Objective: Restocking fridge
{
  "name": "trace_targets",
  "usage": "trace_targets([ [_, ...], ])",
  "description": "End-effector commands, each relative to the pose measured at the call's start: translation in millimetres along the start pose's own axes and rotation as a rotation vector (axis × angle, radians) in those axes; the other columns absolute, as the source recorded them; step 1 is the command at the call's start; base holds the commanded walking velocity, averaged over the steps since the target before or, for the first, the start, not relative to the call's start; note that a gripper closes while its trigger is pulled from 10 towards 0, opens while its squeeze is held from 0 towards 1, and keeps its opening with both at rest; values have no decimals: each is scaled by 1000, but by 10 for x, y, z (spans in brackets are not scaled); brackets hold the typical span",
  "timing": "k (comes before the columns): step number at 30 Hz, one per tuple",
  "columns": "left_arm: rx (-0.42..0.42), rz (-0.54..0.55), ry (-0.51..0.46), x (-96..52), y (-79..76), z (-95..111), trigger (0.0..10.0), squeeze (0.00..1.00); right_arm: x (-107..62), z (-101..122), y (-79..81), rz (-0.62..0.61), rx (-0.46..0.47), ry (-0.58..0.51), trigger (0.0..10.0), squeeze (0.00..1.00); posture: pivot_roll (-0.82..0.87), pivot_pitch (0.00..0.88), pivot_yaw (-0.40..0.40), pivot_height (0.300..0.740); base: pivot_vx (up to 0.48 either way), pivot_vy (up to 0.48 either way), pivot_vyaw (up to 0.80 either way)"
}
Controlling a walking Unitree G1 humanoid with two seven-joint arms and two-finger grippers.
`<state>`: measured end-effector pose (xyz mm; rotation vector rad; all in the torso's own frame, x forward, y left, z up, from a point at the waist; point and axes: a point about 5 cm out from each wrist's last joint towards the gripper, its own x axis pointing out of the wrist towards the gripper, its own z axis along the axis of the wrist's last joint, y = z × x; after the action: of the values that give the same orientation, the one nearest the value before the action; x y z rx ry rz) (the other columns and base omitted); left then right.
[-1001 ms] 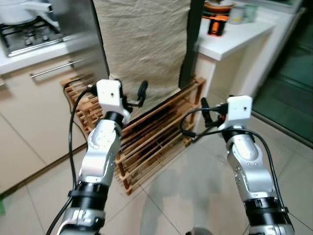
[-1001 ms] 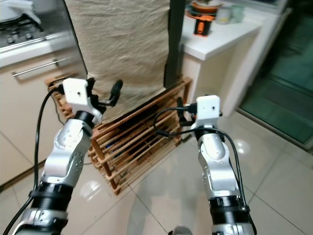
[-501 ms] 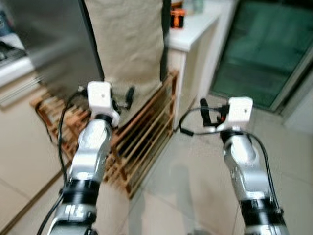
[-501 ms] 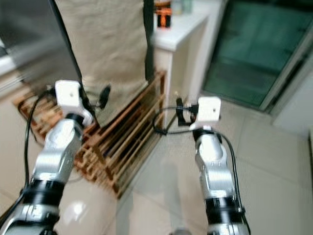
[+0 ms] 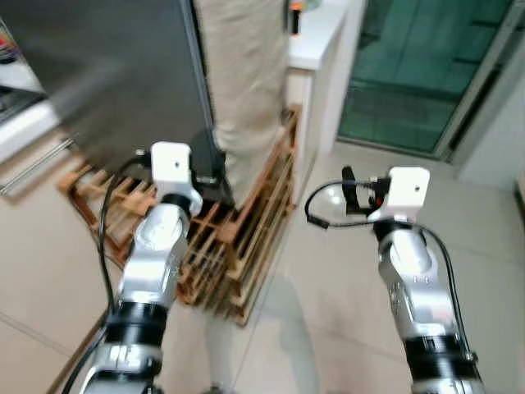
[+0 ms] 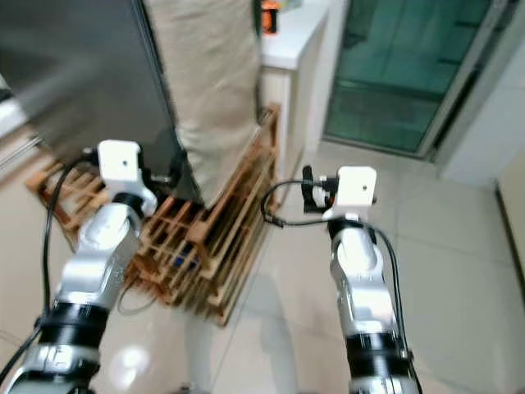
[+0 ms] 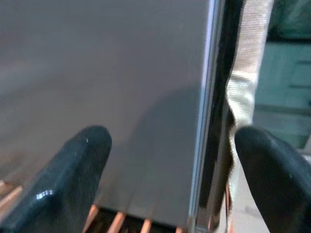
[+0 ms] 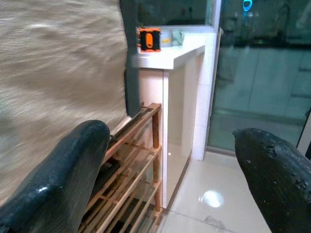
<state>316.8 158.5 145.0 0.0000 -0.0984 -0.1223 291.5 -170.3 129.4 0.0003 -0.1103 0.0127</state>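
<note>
The fridge (image 5: 107, 74) shows as a big dark grey panel at the upper left, with a beige cloth (image 5: 246, 74) hanging beside its edge. My left gripper (image 5: 209, 168) is raised close in front of the panel's lower corner. In the left wrist view its fingers (image 7: 73, 170) stand apart, open and empty, facing the grey panel (image 7: 121, 73) and its edge. My right gripper (image 5: 349, 189) is held up over the tiled floor. It is open with nothing between its fingers (image 8: 73, 165).
A low wooden slatted rack (image 5: 238, 246) leans at the foot of the fridge and cloth. Behind it stands a white counter (image 5: 316, 41) with an orange item (image 8: 149, 39) on it. Green glass doors (image 5: 410, 74) stand at the right, and pale floor tiles (image 5: 328, 328) lie ahead.
The whole picture has shifted and is blurred, so the camera has moved. The fridge panel looms larger at the left and the glass doors have come further into view. Both arms keep their raised pose.
</note>
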Motion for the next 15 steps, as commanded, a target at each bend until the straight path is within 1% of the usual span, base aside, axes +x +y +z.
trace_targets([
  [1, 18, -35, 0, -156, 46, -33, 10000, 0, -170, -7, -95, -3, -38, 2, 10000, 0, -107, 0, 56, 740, 0, 0, 0],
  [2, 30, -41, 23, -290, 97, -91, 10000, 0, -311, -47, -126, 8, -61, 16, 10000, 0, -100, 10, 48, 740, 0, 0, 0],
  [3, 20, -32, 52, -430, 148, -153, 10000, 0, -439, -94, -165, 8, -72, 43, 10000, 0, -98, 18, 42, 740, 0, 0, 0],
  [4, 9, -23, 72, -519, 177, -189, 10000, 0, -518, -121, -190, 6, -76, 60, 10000, 0, -98, 20, 39, 740, 0, 0, 0],
  [5, 3, -13, 92, -640, 191, -211, 10000, 0, -602, -141, -239, -19, -66, 80, 10000, 0, -93, 25, 26, 740, 0, 0, 0],
  [6, 6, -13, 96, -669, 185, -210, 10000, 0, -617, -142, -257, -30, -61, 84, 10000, 0, -93, 25, 26, 740, 0, 0, 0],
  [7, 10, -6, 89, -696, 172, -190, 10000, 0, -621, -131, -277, -42, -59, 84, 10000, 0, -87, 33, 14, 740, 0, 0, 0],
  [8, 1, 6, 75, -690, 142, -161, 10000, 0, -599, -125, -286, -51, -58, 81, 10000, 0, -81, 40, 6, 740, 0, 0, 0],
  [10, -20, 21, 41, -630, 72, -89, 10000, 0, -533, -113, -274, -57, -57, 66, 10000, 0, -78, 41, 1, 740, 0, 0, 0],
  [11, -20, 21, 41, -630, 72, -89, 10000, 0, -533, -113, -274, -57, -57, 66, 10000, 0, -78, 41, 1, 740, 0, 0, 0],
  [12, -29, 15, 13, -592, 15, -22, 10000, 0, -503, -92, -247, -57, -56, 50, 10000, 0, -73, 48, -8, 740, 0, 0, 0],
  [13, -39, 4, -1, -589, -19, 12, 10000, 0, -502, -70, -231, -64, -59, 38, 10000, 0, -72, 51, -6, 740, 0, 0, 0],
  [14, -39, 4, -1, -589, -19, 12, 10000, 0, -502, -70, -231, -64, -59, 38, 10000, 0, -72, 51, -6, 740, 0, 0, 0],
  [15, -36, -6, 10, -559, -38, -9, 10000, 0, -506, -63, -208, -68, -56, 34, 10000, 0, -94, 46, 1, 740, 0, 0, 0],
])
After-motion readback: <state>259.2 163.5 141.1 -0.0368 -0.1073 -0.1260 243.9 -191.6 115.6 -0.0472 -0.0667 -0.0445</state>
